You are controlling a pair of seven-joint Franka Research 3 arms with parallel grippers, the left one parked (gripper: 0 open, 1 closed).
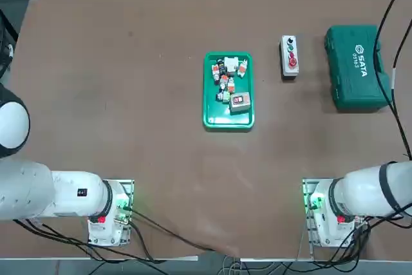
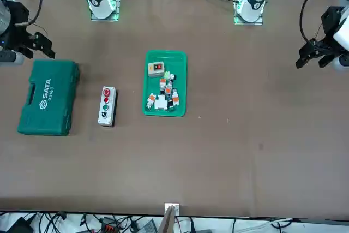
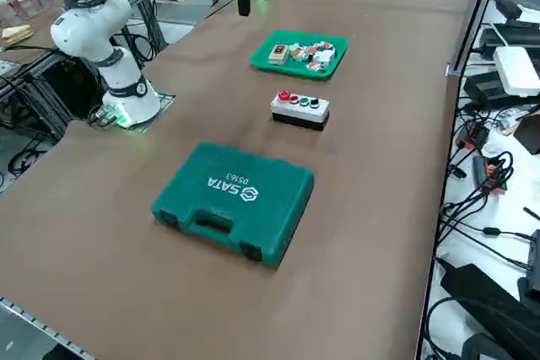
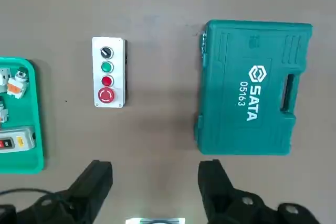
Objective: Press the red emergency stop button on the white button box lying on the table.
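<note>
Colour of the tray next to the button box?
Green: the tray holding small parts, beside the white button box. Shows best in the top view.

Robotics lab, broad brown table point(image 1: 129, 62), bench-mounted arm bases, cable tangles point(image 3: 481, 166) along its edges

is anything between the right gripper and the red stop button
Nothing visible. The right gripper, jaws open, hangs above bare table; the red emergency stop button on the white button box sits uncovered, with the green case off to one side.
</note>
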